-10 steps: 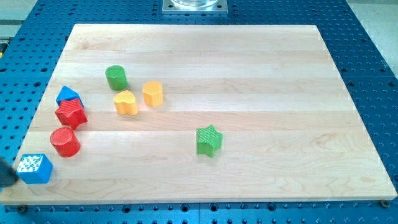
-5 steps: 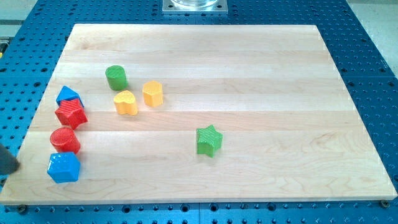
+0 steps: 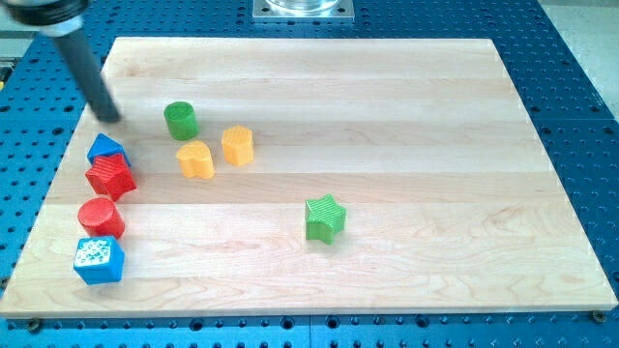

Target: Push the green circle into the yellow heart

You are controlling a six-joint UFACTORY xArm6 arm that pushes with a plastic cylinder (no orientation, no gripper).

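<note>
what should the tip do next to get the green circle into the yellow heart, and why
Probably slide my tip toward the view's top, round behind the green circle. The tip sits to the circle's left, while the yellow heart lies just below and slightly right of it, so the push should come from above.

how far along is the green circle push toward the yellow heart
Nothing is done yet: the green circle stands apart from the yellow heart, with a gap of bare board between them. In hand: my tip sits on the board to the view's left of the circle, not touching it. Left: reach the circle's upper side and push it down into the heart.
</note>
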